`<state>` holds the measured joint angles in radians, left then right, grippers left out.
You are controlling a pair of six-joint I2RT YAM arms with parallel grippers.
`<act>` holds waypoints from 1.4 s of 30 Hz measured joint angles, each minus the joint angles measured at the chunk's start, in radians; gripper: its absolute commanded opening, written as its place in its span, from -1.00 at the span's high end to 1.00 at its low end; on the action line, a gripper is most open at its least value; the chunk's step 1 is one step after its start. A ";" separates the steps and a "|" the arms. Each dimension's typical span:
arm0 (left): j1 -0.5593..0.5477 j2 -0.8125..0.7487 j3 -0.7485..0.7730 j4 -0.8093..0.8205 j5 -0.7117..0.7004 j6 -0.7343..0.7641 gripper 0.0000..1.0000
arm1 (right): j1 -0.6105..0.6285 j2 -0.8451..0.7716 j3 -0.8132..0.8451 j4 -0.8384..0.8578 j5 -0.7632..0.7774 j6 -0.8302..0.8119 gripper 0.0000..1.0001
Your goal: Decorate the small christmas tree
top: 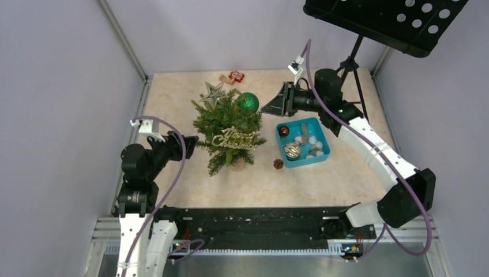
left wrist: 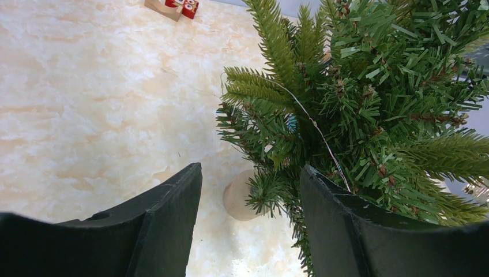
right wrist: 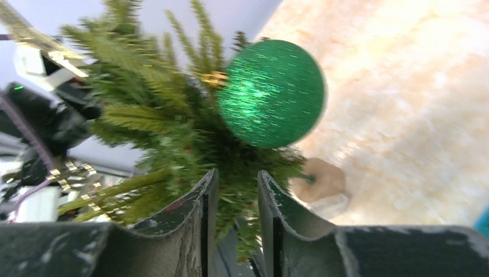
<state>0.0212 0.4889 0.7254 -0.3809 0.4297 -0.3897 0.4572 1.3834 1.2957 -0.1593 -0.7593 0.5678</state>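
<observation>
The small christmas tree (top: 230, 130) stands mid-table on a brown base (left wrist: 239, 199). It carries a silver star (top: 214, 92), a green ball (top: 248, 102) and a gold "Merry Christmas" sign (top: 233, 139). My left gripper (top: 187, 141) is open at the tree's left side. In the left wrist view (left wrist: 251, 190) its jaws stand wide apart, low branches (left wrist: 271, 193) lie between them, and the right finger (left wrist: 340, 225) is against the foliage. My right gripper (top: 271, 105) is just right of the green ball (right wrist: 271, 92). Its jaws (right wrist: 235, 184) stand a narrow gap apart and hold nothing.
A blue tray (top: 323, 134) with several ornaments sits right of the tree, with a pine cone (top: 278, 164) beside it. Small red gift ornaments (top: 235, 75) lie at the back. A black music stand (top: 352, 63) stands at the back right. Grey walls enclose the table.
</observation>
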 measured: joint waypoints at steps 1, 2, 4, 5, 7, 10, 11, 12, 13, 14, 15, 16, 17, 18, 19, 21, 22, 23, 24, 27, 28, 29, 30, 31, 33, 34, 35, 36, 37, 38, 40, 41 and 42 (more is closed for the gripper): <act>0.000 0.000 0.000 0.000 0.000 0.000 -0.35 | 0.000 0.000 0.001 -0.023 0.025 -0.010 0.33; 0.000 0.000 0.000 0.000 0.000 0.001 -0.36 | -0.002 0.000 0.002 -0.056 0.060 -0.026 0.33; 0.000 0.000 0.000 0.000 0.000 0.004 -0.36 | -0.002 0.000 0.003 -0.117 0.135 -0.053 0.32; 0.000 0.000 0.000 0.000 0.000 0.006 -0.36 | -0.002 0.000 0.003 -0.151 0.174 -0.067 0.31; 0.000 0.000 0.000 0.000 0.000 0.009 -0.37 | -0.004 0.000 0.003 -0.215 0.252 -0.092 0.29; 0.000 0.000 0.000 0.000 0.000 0.016 -0.37 | -0.007 -0.002 -0.002 -0.294 0.335 -0.121 0.27; 0.000 0.000 0.000 0.000 0.000 0.019 -0.37 | -0.007 -0.005 -0.013 -0.320 0.367 -0.129 0.25; 0.000 0.000 0.000 0.000 -0.001 0.021 -0.37 | -0.007 -0.010 -0.021 -0.346 0.395 -0.134 0.25; 0.000 0.000 0.000 0.000 0.000 0.023 -0.37 | -0.008 -0.016 -0.030 -0.375 0.425 -0.138 0.23; 0.000 0.000 0.000 0.000 -0.001 0.024 -0.37 | -0.008 -0.024 -0.041 -0.407 0.456 -0.140 0.21; 0.000 0.000 0.000 0.000 0.000 0.025 -0.38 | -0.008 -0.032 -0.049 -0.442 0.486 -0.141 0.18; 0.000 0.000 0.000 0.000 -0.001 0.026 -0.37 | -0.005 -0.044 -0.060 -0.481 0.517 -0.141 0.15; 0.000 0.000 0.000 0.000 -0.001 0.026 -0.37 | -0.001 -0.058 -0.069 -0.516 0.542 -0.138 0.10; 0.000 0.000 0.000 0.000 -0.001 0.026 -0.38 | 0.006 -0.072 -0.080 -0.545 0.568 -0.136 0.04; 0.000 0.000 0.000 0.000 -0.001 0.026 -0.37 | 0.019 -0.087 -0.091 -0.573 0.588 -0.133 -0.01; 0.000 0.000 0.000 0.000 -0.001 0.026 -0.37 | 0.076 -0.122 -0.121 -0.612 0.616 -0.130 -0.09; 0.000 0.000 0.000 0.000 -0.001 0.026 -0.37 | 0.108 -0.138 -0.137 -0.620 0.620 -0.130 -0.12; 0.000 0.000 0.000 0.000 -0.002 0.026 -0.37 | 0.168 -0.166 -0.168 -0.628 0.631 -0.130 -0.13; 0.000 0.000 0.000 0.000 -0.002 0.026 -0.37 | 0.213 -0.186 -0.193 -0.634 0.635 -0.130 -0.14; 0.000 0.000 0.000 0.001 -0.004 0.029 -0.37 | 0.362 -0.254 -0.275 -0.649 0.664 -0.115 -0.14; 0.000 0.000 0.000 0.001 -0.004 0.031 -0.37 | 0.409 -0.277 -0.304 -0.644 0.682 -0.097 -0.16; 0.000 0.000 0.000 0.001 -0.004 0.033 -0.37 | 0.454 -0.299 -0.336 -0.643 0.703 -0.071 -0.20; 0.000 0.000 0.000 0.001 -0.005 0.035 -0.37 | 0.494 -0.317 -0.364 -0.639 0.724 -0.043 -0.24; 0.000 0.000 0.000 0.002 -0.005 0.037 -0.37 | 0.530 -0.326 -0.389 -0.635 0.748 -0.013 -0.28; 0.000 -0.001 0.000 0.002 -0.008 0.042 -0.38 | 0.632 -0.322 -0.436 -0.635 0.816 0.066 -0.34; 0.000 -0.002 0.000 0.002 -0.011 0.045 -0.37 | 0.687 -0.309 -0.451 -0.634 0.846 0.100 -0.34; 0.000 -0.003 0.000 0.002 -0.012 0.046 -0.37 | 0.736 -0.293 -0.461 -0.634 0.866 0.126 -0.34; 0.000 -0.004 0.000 0.002 -0.013 0.047 -0.37 | 0.791 -0.274 -0.470 -0.635 0.894 0.154 -0.32; 0.000 -0.005 0.001 0.002 -0.016 0.048 -0.38 | 0.838 -0.254 -0.474 -0.637 0.922 0.180 -0.29; 0.000 -0.007 0.001 0.002 -0.018 0.048 -0.37 | 0.881 -0.233 -0.479 -0.634 0.946 0.208 -0.24; 0.000 -0.012 0.001 0.003 -0.019 0.048 -0.37 | 0.918 -0.211 -0.491 -0.622 0.976 0.242 -0.18; 0.000 -0.015 0.001 0.003 -0.019 0.048 -0.38 | 0.923 -0.210 -0.500 -0.612 0.988 0.256 -0.17; 0.000 -0.018 0.001 0.005 -0.019 0.048 -0.38 | 0.925 -0.211 -0.514 -0.600 1.002 0.268 -0.16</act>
<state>0.0212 0.4706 0.7261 -0.3756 0.4107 -0.3416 1.3823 1.1725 0.7818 -0.7597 0.2428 0.8360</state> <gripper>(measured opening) 0.688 0.601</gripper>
